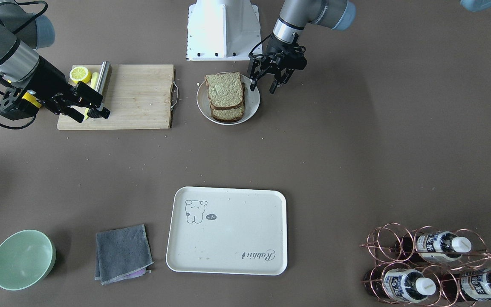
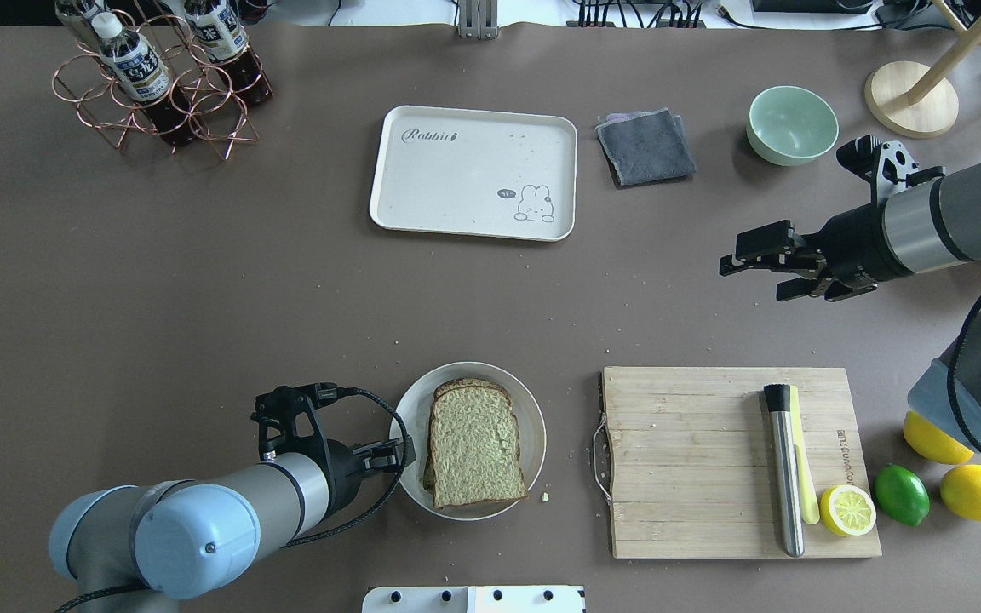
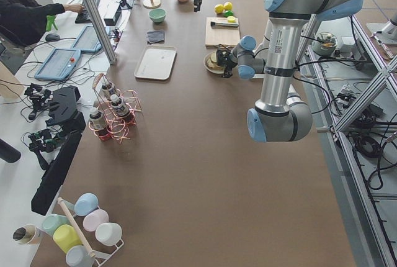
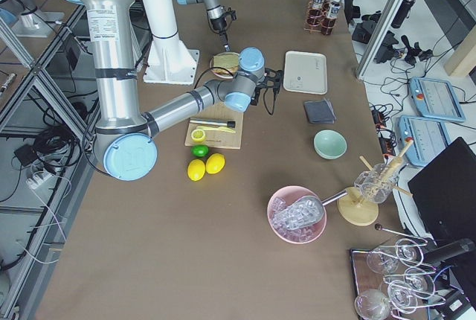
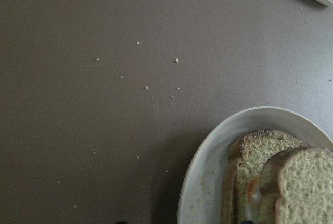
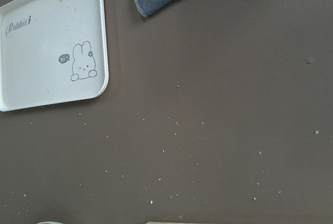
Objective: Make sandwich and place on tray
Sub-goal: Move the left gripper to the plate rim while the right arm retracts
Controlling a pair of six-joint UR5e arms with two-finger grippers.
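The sandwich (image 1: pixel 225 94) is a stack of speckled tan bread slices on a round white plate (image 1: pixel 254 101); it also shows in the overhead view (image 2: pixel 475 443) and the left wrist view (image 5: pixel 281 182). The egg is hidden between the slices. My left gripper (image 1: pixel 263 87) is open and empty, right beside the plate's rim (image 2: pixel 533 426), not touching the bread. My right gripper (image 2: pixel 753 279) is open and empty, raised above the table beyond the cutting board. The cream-white tray (image 1: pixel 228 238) lies bare across the table, and shows in the overhead view (image 2: pixel 456 179) and the right wrist view (image 6: pixel 41 41).
A wooden cutting board (image 2: pixel 695 460) holds a metal-handled tool (image 2: pixel 784 468) and a half lemon (image 2: pixel 848 509). Two lemons and a lime (image 2: pixel 903 494) lie beside it. A grey cloth (image 2: pixel 645 146), a green bowl (image 2: pixel 792 124) and a copper bottle rack (image 2: pixel 154 85) flank the tray.
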